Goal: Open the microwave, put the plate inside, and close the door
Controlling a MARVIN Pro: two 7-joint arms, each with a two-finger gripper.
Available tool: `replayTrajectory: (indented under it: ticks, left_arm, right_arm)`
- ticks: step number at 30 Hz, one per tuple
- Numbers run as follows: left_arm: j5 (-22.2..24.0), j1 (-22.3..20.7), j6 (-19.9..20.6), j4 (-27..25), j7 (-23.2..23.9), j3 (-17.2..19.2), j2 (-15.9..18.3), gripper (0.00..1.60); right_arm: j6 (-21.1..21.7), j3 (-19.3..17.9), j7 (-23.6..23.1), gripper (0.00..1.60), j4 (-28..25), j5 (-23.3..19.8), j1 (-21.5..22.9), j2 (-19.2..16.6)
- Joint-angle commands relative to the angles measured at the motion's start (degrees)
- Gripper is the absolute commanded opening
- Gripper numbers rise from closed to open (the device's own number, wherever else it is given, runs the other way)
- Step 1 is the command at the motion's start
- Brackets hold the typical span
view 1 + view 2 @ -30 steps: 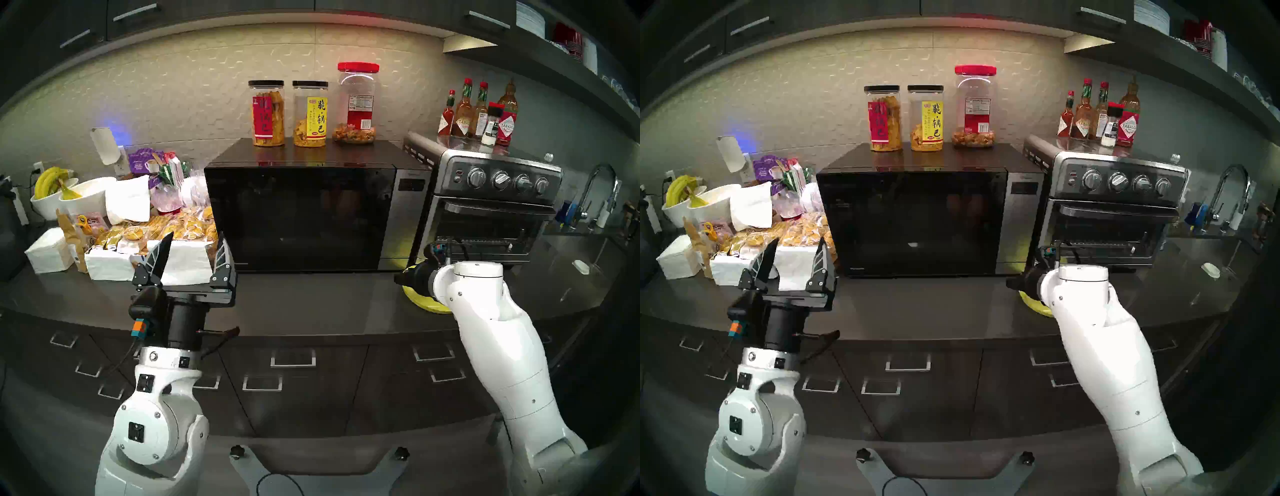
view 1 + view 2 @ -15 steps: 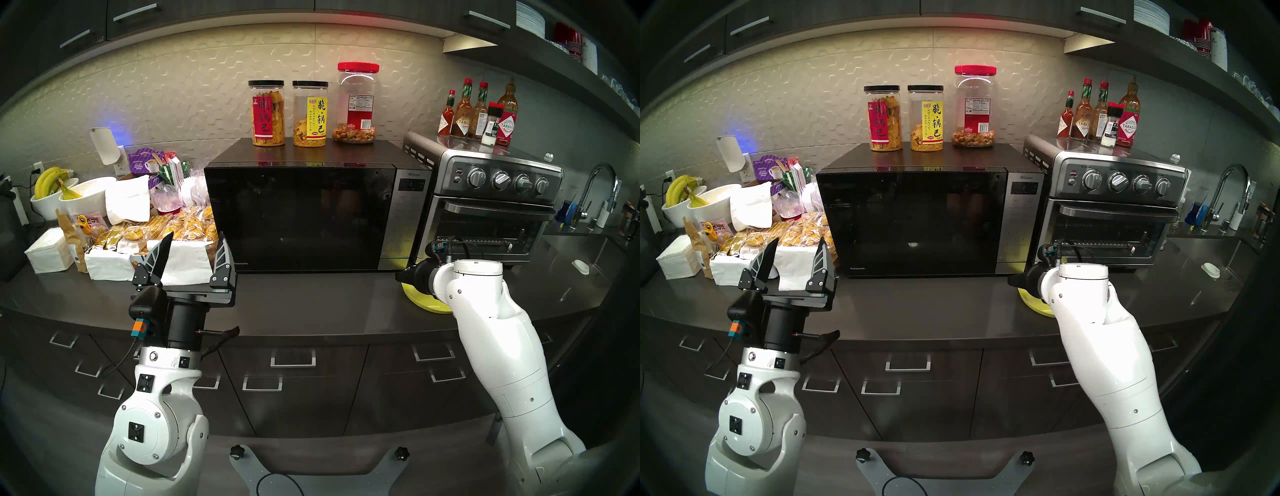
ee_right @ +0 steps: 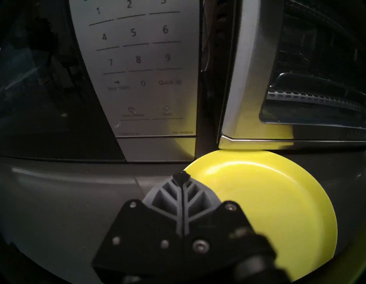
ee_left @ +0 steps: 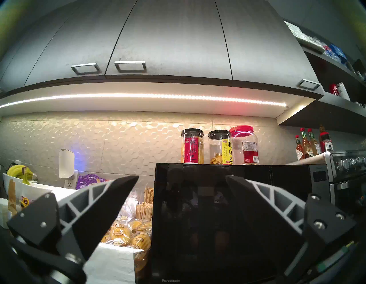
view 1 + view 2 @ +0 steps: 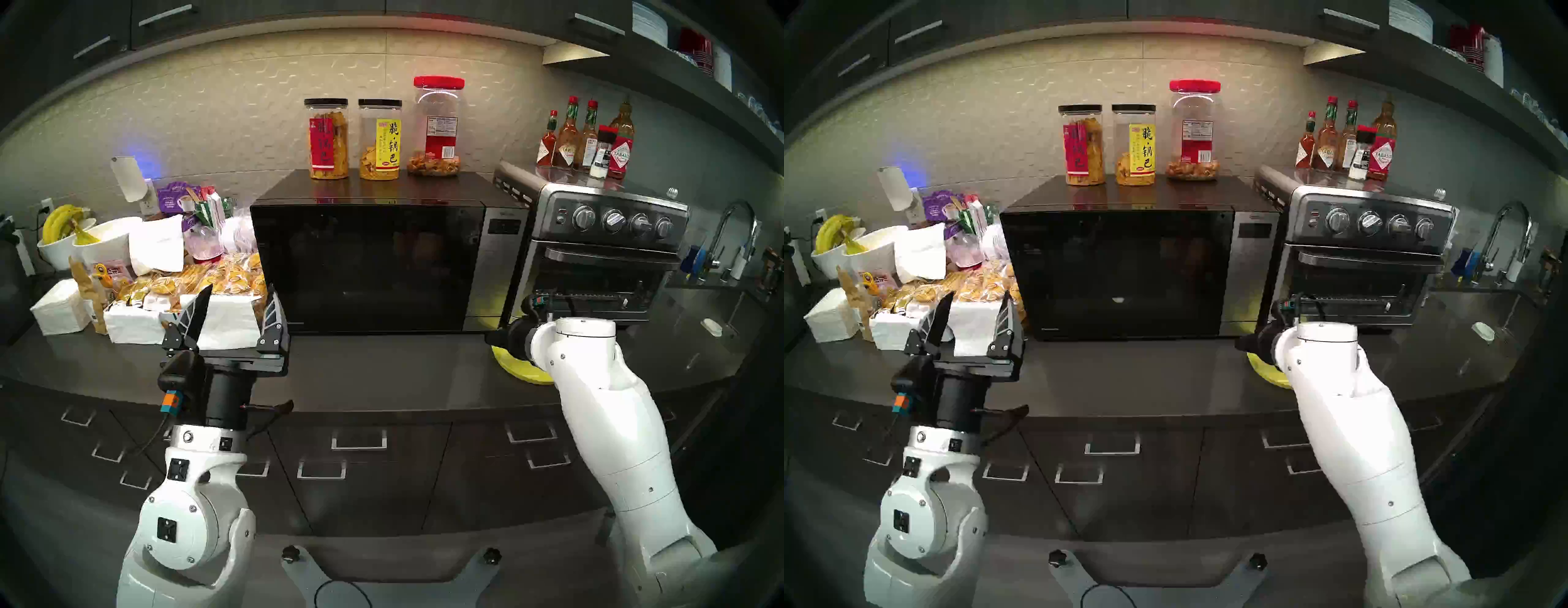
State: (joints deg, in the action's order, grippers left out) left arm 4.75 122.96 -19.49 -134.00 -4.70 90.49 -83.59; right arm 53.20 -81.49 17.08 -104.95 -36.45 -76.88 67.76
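The black-and-grey microwave (image 5: 382, 267) stands at the back of the counter, its glossy black door (image 5: 365, 267) closed. The yellow plate (image 5: 515, 367) lies flat on the counter before the microwave's right corner, partly hidden by my right arm. In the right wrist view the plate (image 3: 267, 198) touches the toaster oven's base. My right gripper (image 3: 181, 175) is shut and empty, over the plate's left rim, pointing at the grey touch panel (image 3: 138, 59). My left gripper (image 5: 239, 291) is open and empty, just left of the door's lower left corner; the left wrist view shows its fingertips (image 4: 128, 180) spread before the door (image 4: 198, 218).
A steel toaster oven (image 5: 602, 254) with sauce bottles (image 5: 585, 136) on top stands right of the microwave. Three jars (image 5: 379, 140) sit on the microwave. Snack packets and napkins (image 5: 191, 297) and white bowls with bananas (image 5: 63, 233) crowd the left. A sink (image 5: 729, 263) is far right.
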Motion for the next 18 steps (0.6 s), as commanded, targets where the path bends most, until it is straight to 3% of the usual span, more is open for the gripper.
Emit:
replayTrajectory:
  ticks: [1, 18]
  left_arm:
    - [-0.12, 0.15, -0.10, -1.13, -0.15, 0.06, -0.12, 1.60]
    - [-0.12, 0.15, -0.10, -1.13, -0.15, 0.06, -0.12, 1.60]
  right_arm:
    - [0.00, -0.03, -0.26, 0.00, -0.78, -0.02, 1.10, -0.09]
    - [0.06, -0.15, -0.51, 0.00, -0.78, 0.26, 1.07, 0.05]
